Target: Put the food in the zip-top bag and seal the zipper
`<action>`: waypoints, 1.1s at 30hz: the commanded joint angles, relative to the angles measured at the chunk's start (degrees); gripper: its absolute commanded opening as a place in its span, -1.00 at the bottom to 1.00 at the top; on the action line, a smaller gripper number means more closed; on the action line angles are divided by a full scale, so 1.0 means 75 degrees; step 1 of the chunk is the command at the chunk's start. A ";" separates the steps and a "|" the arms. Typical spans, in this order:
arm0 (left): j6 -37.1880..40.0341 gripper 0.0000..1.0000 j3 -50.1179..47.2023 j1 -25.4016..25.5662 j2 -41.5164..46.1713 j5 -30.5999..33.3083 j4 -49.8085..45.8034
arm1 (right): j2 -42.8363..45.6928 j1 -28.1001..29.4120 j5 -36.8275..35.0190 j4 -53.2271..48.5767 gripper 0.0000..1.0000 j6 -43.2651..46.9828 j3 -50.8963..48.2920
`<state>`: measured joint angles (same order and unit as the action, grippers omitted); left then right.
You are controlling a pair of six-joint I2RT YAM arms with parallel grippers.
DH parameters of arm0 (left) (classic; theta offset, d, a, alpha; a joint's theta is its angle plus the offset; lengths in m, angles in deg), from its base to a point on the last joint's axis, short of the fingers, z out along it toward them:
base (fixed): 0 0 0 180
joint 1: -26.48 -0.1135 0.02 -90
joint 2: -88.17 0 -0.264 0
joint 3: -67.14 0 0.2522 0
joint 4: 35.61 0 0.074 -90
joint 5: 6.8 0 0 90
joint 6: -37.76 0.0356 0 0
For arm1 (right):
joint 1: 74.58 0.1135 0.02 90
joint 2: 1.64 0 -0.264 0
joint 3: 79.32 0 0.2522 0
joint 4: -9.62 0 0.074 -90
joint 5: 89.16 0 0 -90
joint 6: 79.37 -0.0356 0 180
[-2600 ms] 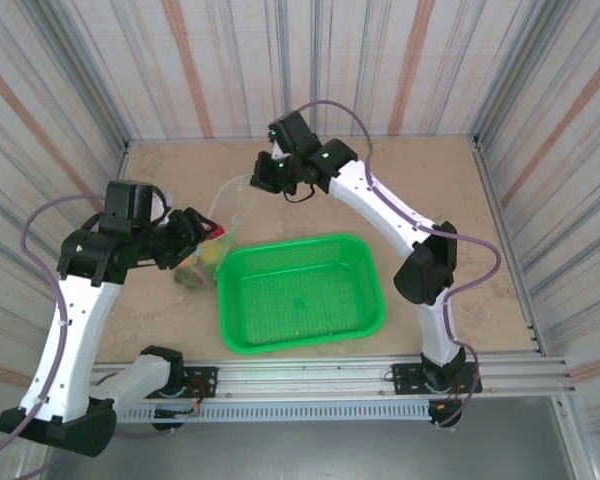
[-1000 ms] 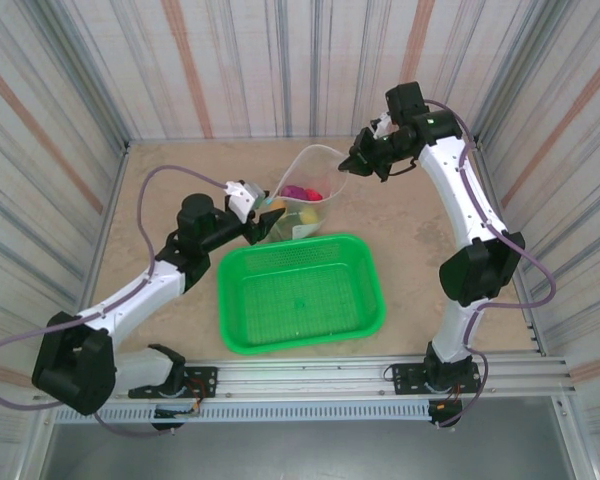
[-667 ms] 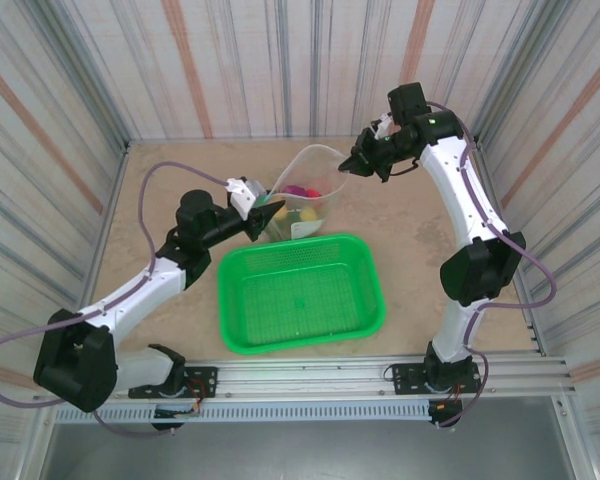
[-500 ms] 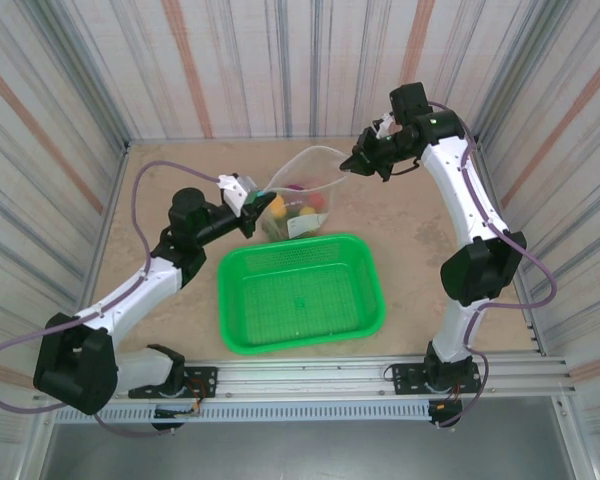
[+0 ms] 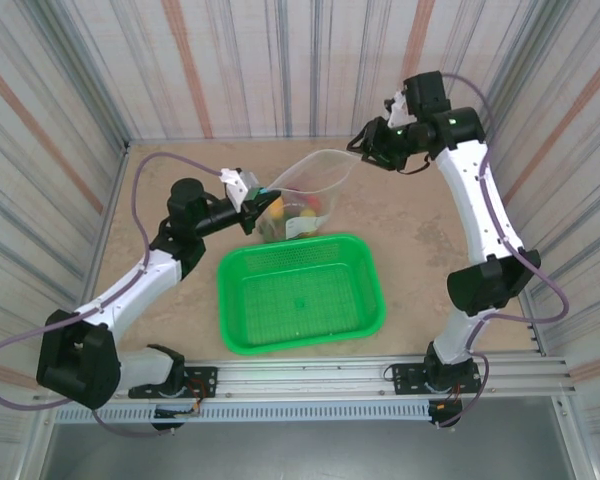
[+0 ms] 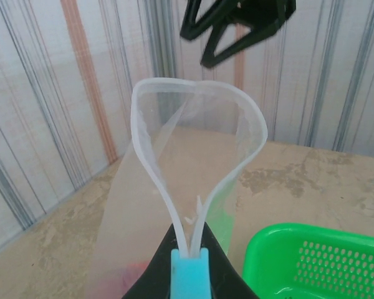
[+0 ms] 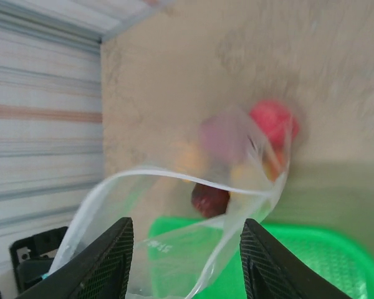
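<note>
The clear zip-top bag stretches between both grippers, its mouth a narrow open loop. Several pieces of the food lie inside at its lower end; the right wrist view shows a red piece and a dark red one through the plastic. My left gripper is shut on the bluish slider tab at the near end of the zipper. My right gripper stands open at the far end, and the bag's mouth rim lies between its spread fingers.
The green mesh basket sits just in front of the bag, with nothing in it; it also shows in the left wrist view. Striped walls close in the table at the back and sides. Bare tabletop lies behind the bag.
My left gripper shut on the slider tab. My right gripper let go of the bag's far end, opened and backed off to the right. The mouth has narrowed.
</note>
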<state>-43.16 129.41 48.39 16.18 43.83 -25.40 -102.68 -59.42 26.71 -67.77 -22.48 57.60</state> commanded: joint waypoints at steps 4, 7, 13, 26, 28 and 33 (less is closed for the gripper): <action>0.0745 -1.00 0.1066 -0.0278 -0.0397 -0.1491 -0.0984 | 0.0416 0.0543 -0.1675 -0.0410 -0.03 0.2092 0.0645; 0.0980 -1.00 0.1508 -0.0283 -0.0736 -0.1882 -0.1518 | 0.0233 0.1211 -0.2482 -0.0274 -0.03 0.2491 0.0919; 0.1140 -0.94 0.2087 -0.0280 -0.1310 -0.2525 -0.2150 | 0.1814 0.3216 -0.4347 0.5010 0.14 0.6067 -0.2987; 0.2894 -0.94 0.2372 -0.0052 -0.1388 -0.3264 -0.3760 | 0.1914 0.2800 0.0529 0.3833 -0.11 0.8117 -0.3434; 0.3183 -0.94 0.2529 -0.0015 -0.1438 -0.3265 -0.4130 | 0.1848 0.2777 0.0787 0.3467 -0.09 0.8280 -0.3317; 0.3265 -0.94 0.2731 0.0037 -0.1485 -0.3330 -0.4310 | 0.1890 0.2994 0.0650 0.3149 -0.03 0.8336 -0.3561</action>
<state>-21.28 147.70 48.00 5.30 21.49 -55.61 -90.28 -37.61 28.63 -41.22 38.35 31.59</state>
